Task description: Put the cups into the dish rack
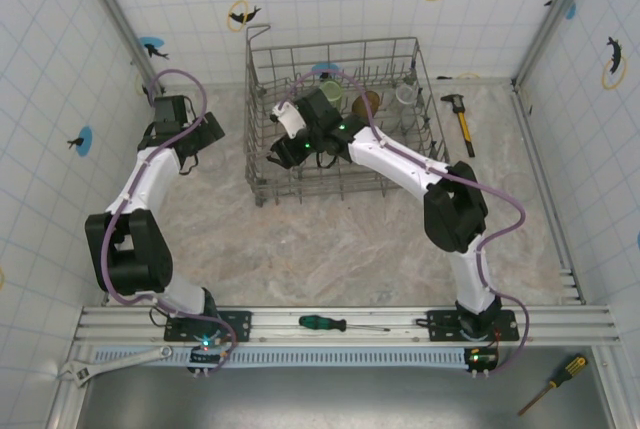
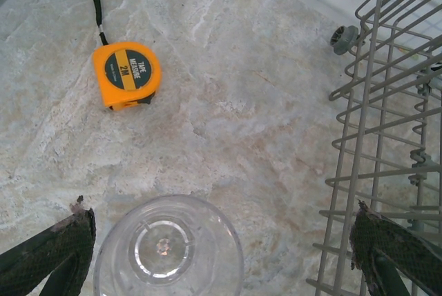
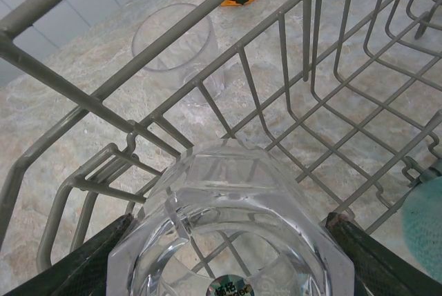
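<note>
Glass tumbler clamped by right gripper in rack, left gripper splayed above cup; tines might tip tumbler on release

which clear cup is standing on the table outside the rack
The smooth round clear cup below the left hand's open fingers, beside the dish rack. The faceted clear cup in the right hand is inside the rack.

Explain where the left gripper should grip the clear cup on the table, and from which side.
Probably grip the cup across its round side wall, coming down from above: it stands on end and the open left gripper is still above it.
</note>
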Robot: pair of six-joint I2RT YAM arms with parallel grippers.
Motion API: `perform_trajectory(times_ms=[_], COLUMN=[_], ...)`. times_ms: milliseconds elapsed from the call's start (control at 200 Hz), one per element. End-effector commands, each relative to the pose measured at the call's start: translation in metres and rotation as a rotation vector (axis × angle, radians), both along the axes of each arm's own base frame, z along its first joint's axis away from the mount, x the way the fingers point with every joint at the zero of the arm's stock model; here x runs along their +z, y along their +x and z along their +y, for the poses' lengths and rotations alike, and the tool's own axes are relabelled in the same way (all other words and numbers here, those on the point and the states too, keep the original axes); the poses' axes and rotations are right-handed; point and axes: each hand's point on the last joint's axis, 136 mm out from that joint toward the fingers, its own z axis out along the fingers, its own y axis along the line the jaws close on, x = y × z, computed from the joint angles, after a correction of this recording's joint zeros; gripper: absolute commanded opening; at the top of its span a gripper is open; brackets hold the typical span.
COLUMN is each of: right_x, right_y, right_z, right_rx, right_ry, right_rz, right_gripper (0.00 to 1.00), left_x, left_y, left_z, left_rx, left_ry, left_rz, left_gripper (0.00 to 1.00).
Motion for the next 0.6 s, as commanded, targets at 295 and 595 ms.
perform_trajectory(times_ms=[295,595], right_x=[-0.028,-0.041], right_y=[-0.021,-0.031], right_z=[0.016,0.02], right_rx=[0.07,0.099], right_ry=[-0.009,-0.044], right_rz=[0.028,0.012], right_gripper=[0.44,0.44], left_x=[-0.004,-0.004], left_y=[-0.005,-0.004], left_z=[-0.001,-0.003], left_rx=[-0.016,-0.021], left_ry=[-0.011,-0.025], left_rz=[0.012,0.013], left_gripper=[0.97,0.97])
